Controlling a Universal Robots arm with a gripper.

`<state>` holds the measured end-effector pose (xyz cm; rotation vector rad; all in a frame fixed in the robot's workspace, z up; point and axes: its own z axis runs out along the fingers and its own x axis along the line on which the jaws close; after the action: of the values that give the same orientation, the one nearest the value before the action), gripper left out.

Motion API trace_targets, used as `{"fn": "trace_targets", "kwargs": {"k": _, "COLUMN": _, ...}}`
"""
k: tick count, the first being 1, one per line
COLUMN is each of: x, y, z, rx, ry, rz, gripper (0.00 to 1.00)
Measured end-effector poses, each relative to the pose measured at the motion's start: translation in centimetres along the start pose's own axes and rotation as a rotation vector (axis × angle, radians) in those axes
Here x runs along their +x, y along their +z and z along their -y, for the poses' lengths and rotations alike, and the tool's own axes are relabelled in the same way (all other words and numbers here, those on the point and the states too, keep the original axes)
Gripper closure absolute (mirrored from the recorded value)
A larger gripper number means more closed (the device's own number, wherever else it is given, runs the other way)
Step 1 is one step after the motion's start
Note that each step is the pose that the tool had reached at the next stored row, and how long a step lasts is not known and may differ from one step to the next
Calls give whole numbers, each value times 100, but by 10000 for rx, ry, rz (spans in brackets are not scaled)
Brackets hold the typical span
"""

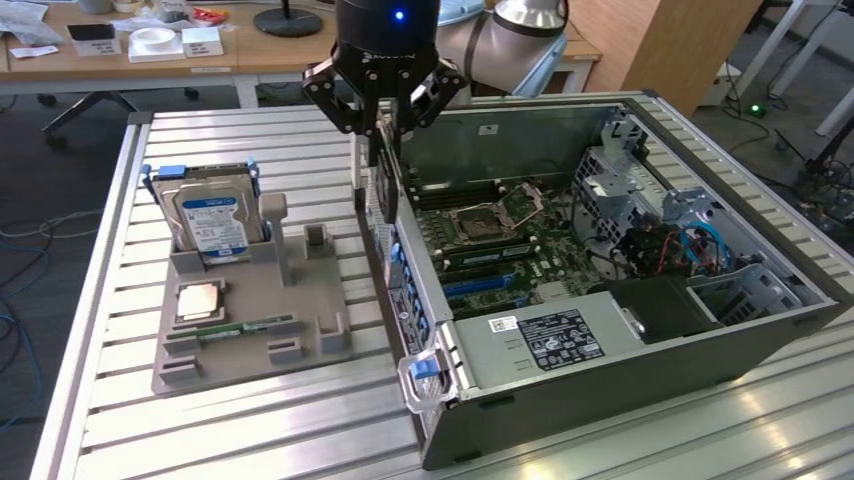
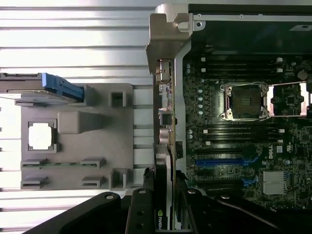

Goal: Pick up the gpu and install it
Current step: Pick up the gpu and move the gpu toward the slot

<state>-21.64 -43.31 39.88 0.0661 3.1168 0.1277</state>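
The gpu (image 1: 382, 178), a thin black card, hangs on edge from my gripper (image 1: 384, 128), which is shut on its upper edge. It hovers over the rear wall of the open computer case (image 1: 441, 400), beside the motherboard (image 1: 497, 232). In the wrist view the gpu (image 2: 164, 168) runs edge-on between my gripper (image 2: 165, 191) fingers (image 2: 141, 209), with a green logo on it. It lies along the case's rear wall, near the blue slot (image 2: 219, 162) on the board.
On the slatted metal table (image 1: 240, 140), a grey holder tray (image 1: 314, 345) carries an upright silver hard drive (image 1: 214, 222), a processor chip (image 1: 200, 298) and a green memory stick (image 1: 248, 326). Desks with clutter stand behind.
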Motion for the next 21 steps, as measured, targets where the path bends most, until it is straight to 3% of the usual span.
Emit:
{"fn": "trace_targets", "kwargs": {"k": 13, "x": -222, "y": -2, "z": -20, "rx": -154, "ry": 5, "rz": -6, "gripper": 73}}
{"fn": "trace_targets", "kwargs": {"k": 21, "x": -283, "y": -1, "z": -25, "rx": -159, "ry": 5, "rz": -14, "gripper": 73}}
